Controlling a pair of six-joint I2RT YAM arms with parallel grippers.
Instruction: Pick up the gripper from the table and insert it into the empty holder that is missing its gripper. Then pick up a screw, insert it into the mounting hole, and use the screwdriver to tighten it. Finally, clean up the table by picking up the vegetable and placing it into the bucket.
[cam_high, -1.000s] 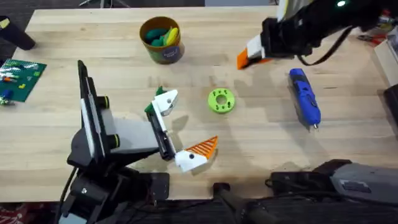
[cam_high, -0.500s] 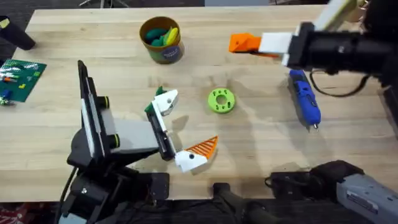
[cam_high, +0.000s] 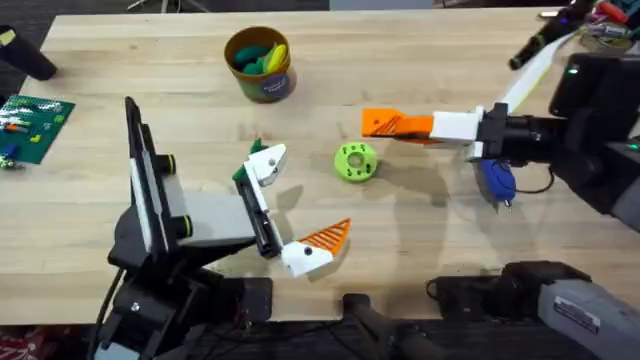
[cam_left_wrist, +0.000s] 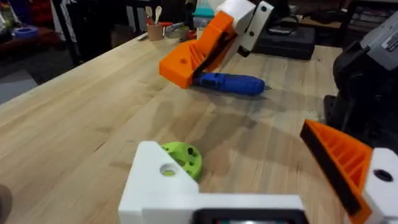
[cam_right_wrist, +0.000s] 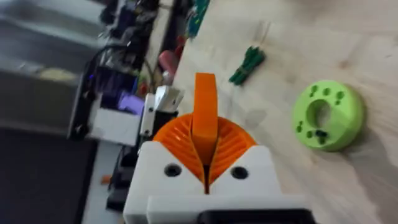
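Note:
My right gripper hovers over the table, pointing left just behind the green screw disc. Its orange ribbed fingers are shut on the gripper piece, whose orange wedge sticks out past them. My left gripper hovers at the front, open. One side is the bare white holder, the other an orange ribbed finger. The blue screwdriver lies partly under the right arm. A green vegetable lies beside the holder.
A yellow bucket with vegetables in it stands at the back centre. A green circuit board lies at the left edge. Bare wood stretches between the bucket and the right gripper.
The right arm has swung from the back right towards the middle. Its shut gripper now points left just behind the green disc. The left arm has not moved.

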